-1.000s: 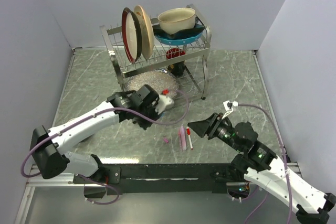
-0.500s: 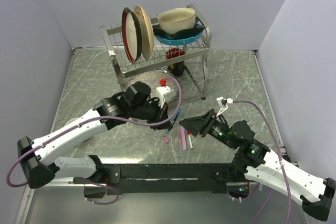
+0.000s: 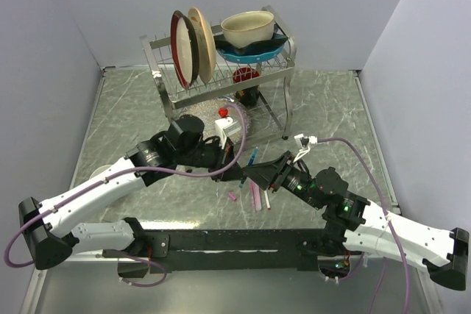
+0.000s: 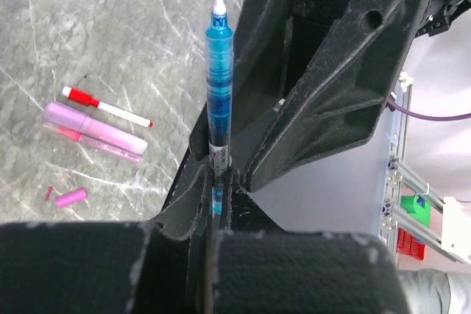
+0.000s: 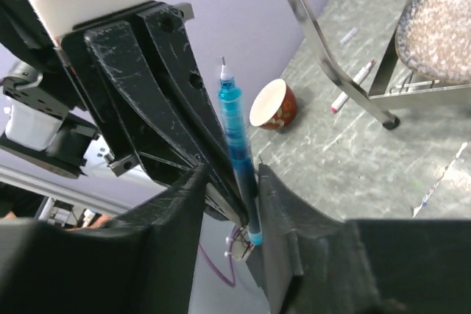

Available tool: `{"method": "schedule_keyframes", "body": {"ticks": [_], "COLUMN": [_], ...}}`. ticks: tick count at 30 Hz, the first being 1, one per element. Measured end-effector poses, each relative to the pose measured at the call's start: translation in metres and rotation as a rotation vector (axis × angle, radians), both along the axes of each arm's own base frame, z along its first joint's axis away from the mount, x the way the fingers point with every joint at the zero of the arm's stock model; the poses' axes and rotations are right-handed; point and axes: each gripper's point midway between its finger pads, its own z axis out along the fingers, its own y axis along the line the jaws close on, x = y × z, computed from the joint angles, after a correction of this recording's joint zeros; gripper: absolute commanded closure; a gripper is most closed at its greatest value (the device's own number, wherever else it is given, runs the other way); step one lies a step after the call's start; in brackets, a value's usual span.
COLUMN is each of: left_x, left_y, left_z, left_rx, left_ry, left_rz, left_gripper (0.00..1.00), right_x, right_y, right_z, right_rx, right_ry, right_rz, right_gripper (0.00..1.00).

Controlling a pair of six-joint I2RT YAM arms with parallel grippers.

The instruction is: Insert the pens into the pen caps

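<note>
My left gripper is shut on the dark blue pen and holds it above the table. In the left wrist view the blue pen stands up out of my jaws, tip away. My right gripper is open and meets it tip to tip. In the right wrist view the blue pen lies between my right gripper's fingers, against one finger. On the table lie a pink pen, a whitish red-tipped pen and a pink cap, also in the left wrist view.
A metal dish rack with plates and bowls stands at the back, a glittery silver pad under it. A small red bowl and another marker lie by a rack leg. Purple cables loop over both arms.
My left arm has swung right and forward with the blue pen. My right gripper has moved left toward it, and its fingers now straddle the pen.
</note>
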Motion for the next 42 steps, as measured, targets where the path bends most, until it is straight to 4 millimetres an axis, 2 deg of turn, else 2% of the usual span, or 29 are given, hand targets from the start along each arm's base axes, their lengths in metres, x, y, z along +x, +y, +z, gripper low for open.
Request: {"method": "schedule_keyframes", "body": {"ticks": [2, 7, 11, 12, 13, 16, 21, 26, 28, 32, 36, 38, 40, 42], "left_x": [-0.001, -0.005, -0.007, -0.006, -0.006, -0.005, -0.003, 0.015, 0.033, 0.069, 0.1, 0.108, 0.115, 0.126], "left_y": [0.001, 0.005, 0.005, 0.005, 0.004, 0.004, 0.008, 0.031, 0.048, 0.091, 0.166, 0.207, 0.238, 0.263], "left_z": [0.001, 0.006, 0.009, 0.01, 0.011, 0.012, 0.017, 0.029, 0.045, 0.086, 0.14, 0.159, 0.173, 0.18], "left_rx": [-0.009, -0.038, -0.056, -0.06, -0.064, -0.067, -0.072, -0.045, -0.028, -0.025, -0.087, -0.101, -0.102, -0.07], "left_ry": [0.0, 0.015, 0.013, 0.012, 0.009, 0.007, -0.009, -0.074, -0.127, -0.231, -0.347, -0.39, -0.427, -0.451], "left_rz": [0.003, 0.01, 0.012, 0.013, 0.013, 0.02, 0.058, 0.229, 0.369, 0.664, 1.027, 1.196, 1.323, 1.436], "left_gripper": [0.99, 0.99, 0.98, 0.93, 0.73, 0.5, 0.37, 0.14, 0.04, 0.01, 0.01, 0.01, 0.01, 0.01], "right_x": [0.0, 0.002, 0.002, 0.002, 0.003, 0.003, 0.008, 0.01, 0.01, 0.01, 0.01, 0.01, 0.01, 0.009], "right_y": [0.001, 0.002, 0.001, 0.001, 0.0, -0.003, -0.013, -0.03, -0.037, -0.045, -0.049, -0.051, -0.053, -0.055], "right_z": [0.002, 0.003, 0.005, 0.006, 0.006, 0.01, 0.007, 0.01, 0.011, 0.01, 0.003, 0.0, -0.003, -0.005], "right_rx": [0.005, 0.004, 0.009, 0.011, 0.014, 0.026, 0.009, 0.015, 0.018, 0.017, -0.002, -0.015, -0.025, -0.031], "right_ry": [-0.001, -0.011, -0.019, -0.02, -0.021, -0.025, -0.022, -0.022, -0.019, -0.009, 0.006, 0.012, 0.018, 0.023], "right_rz": [-0.008, -0.034, -0.047, -0.051, -0.055, -0.069, -0.118, -0.166, -0.186, -0.204, -0.215, -0.221, -0.222, -0.223], "right_gripper": [0.8, 0.98, 1.0, 1.0, 1.0, 1.0, 1.0, 1.0, 1.0, 1.0, 1.0, 1.0, 1.0, 1.0]}}
